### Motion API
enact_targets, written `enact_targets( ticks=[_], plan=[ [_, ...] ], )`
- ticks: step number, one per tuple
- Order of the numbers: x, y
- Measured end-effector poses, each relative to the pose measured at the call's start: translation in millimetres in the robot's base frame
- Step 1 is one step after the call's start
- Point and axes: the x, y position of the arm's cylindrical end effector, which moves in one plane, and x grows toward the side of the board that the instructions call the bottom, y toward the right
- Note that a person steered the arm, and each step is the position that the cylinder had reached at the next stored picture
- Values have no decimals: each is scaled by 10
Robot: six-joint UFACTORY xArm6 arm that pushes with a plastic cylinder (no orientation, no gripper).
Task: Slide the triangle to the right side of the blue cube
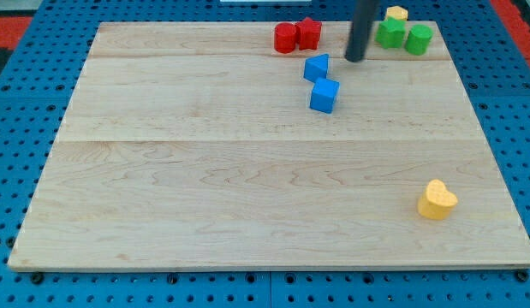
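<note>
Altogether: eight blocks on the wooden board (205, 188), and one dark rod.
Blue blocks: two. The blue triangle (316, 67) sits near the view's top; the blue cube (324, 95) is just below it, about touching at the corner.
Red blocks: two, side by side at the view's top, a red cylinder (285, 38) and a red star-like block (309, 32), touching.
Green blocks: two, at the top right, a green star-like block (390, 33) and a green cylinder (419, 38), touching.
Yellow blocks: two. A small yellow block (396, 13) behind the green pair, shape unclear; a yellow heart (437, 200) well apart at the view's lower right.
Triangle's heading: one corner points up and to the right; it lies flat.
Triangle's place: above and slightly left of the cube, not on its right side.
Arm pose: the rod comes down nearly upright from the view's top edge; my tip (355, 59) is on the board just right of the triangle, left of the green blocks.
Claw: there is no claw to open or close, just the plain rod, holding nothing.
</note>
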Motion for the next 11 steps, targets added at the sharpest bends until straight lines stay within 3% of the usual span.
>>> enact_targets(
  ticks=[1,2,3,4,6,8,9,11],
  plan=[
    [313,-535],
    [423,-546],
    [129,-564],
    [251,-497],
    [1253,-708],
    [562,-704],
    [456,-273],
    [1084,-72]
  ],
)
